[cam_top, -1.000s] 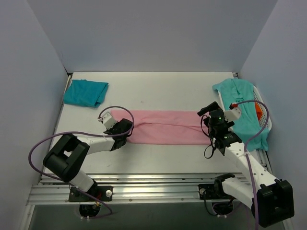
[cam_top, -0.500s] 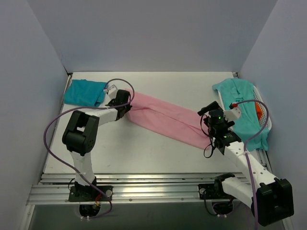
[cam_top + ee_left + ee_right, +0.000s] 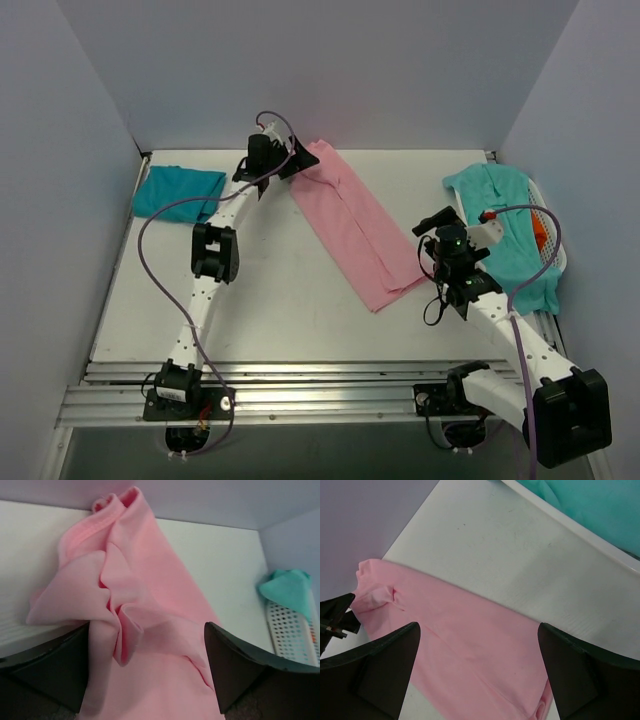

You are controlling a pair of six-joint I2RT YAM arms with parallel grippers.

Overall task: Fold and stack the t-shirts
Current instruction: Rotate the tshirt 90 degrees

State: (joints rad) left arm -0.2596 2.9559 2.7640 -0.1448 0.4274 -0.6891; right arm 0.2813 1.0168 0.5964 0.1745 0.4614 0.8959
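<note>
The light pink t-shirt (image 3: 355, 225), folded into a long strip, lies diagonally from the back wall toward the right middle of the table. My left gripper (image 3: 290, 162) is stretched to the far back over the strip's bunched far end (image 3: 150, 570). Its jaws stand open on either side of the cloth without pinching it. My right gripper (image 3: 432, 238) hovers open by the strip's near end (image 3: 470, 645). A darker teal t-shirt (image 3: 178, 192) lies folded at the back left. The aqua-green t-shirt (image 3: 505, 225) drapes over the basket at the right.
The white plastic laundry basket (image 3: 553, 240) stands at the right edge; its perforated wall (image 3: 295, 635) also shows in the left wrist view. The enclosure walls close in the back and both sides. The left arm (image 3: 215, 250) reaches across the table's left half.
The left arm swung the pink strip's left end from the near left to the back wall, then opened its jaws. The strip now lies diagonally. The right arm stayed put.
</note>
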